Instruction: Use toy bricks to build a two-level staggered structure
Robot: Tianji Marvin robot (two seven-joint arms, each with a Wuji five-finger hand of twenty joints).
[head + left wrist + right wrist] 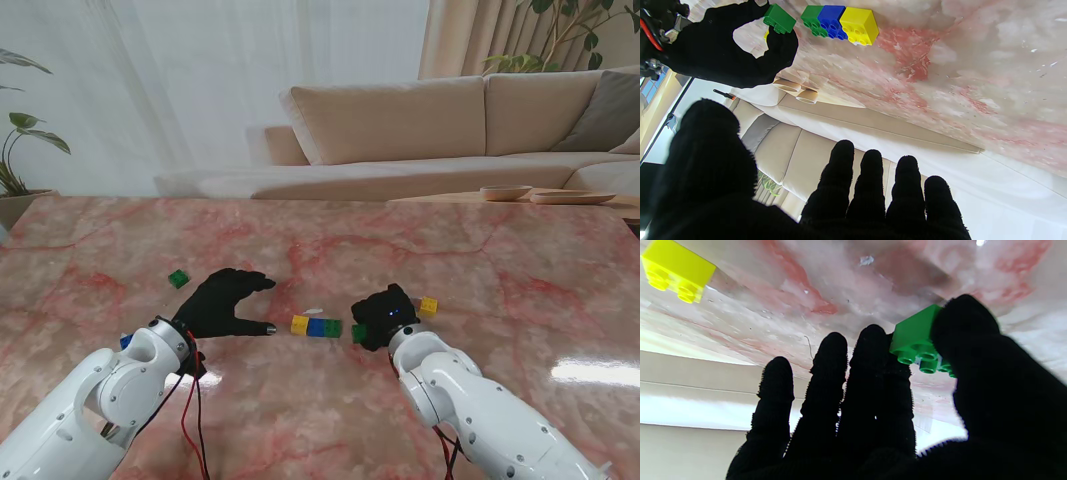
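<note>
Right hand [383,315] has a green brick [915,336] pinched between thumb and fingers [873,350], just off the bench [320,400]. Left hand [222,303] is spread, holding nothing. Between them sits the yellow-blue-green row [316,326]; farther out, a loose green brick [178,278].

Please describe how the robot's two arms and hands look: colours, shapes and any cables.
Both arms are glossy white with rounded joint housings. Each ends in a five-fingered left hand or right hand covered by a fuzzy black glove. Red and black cables hang at the left wrist.
</note>
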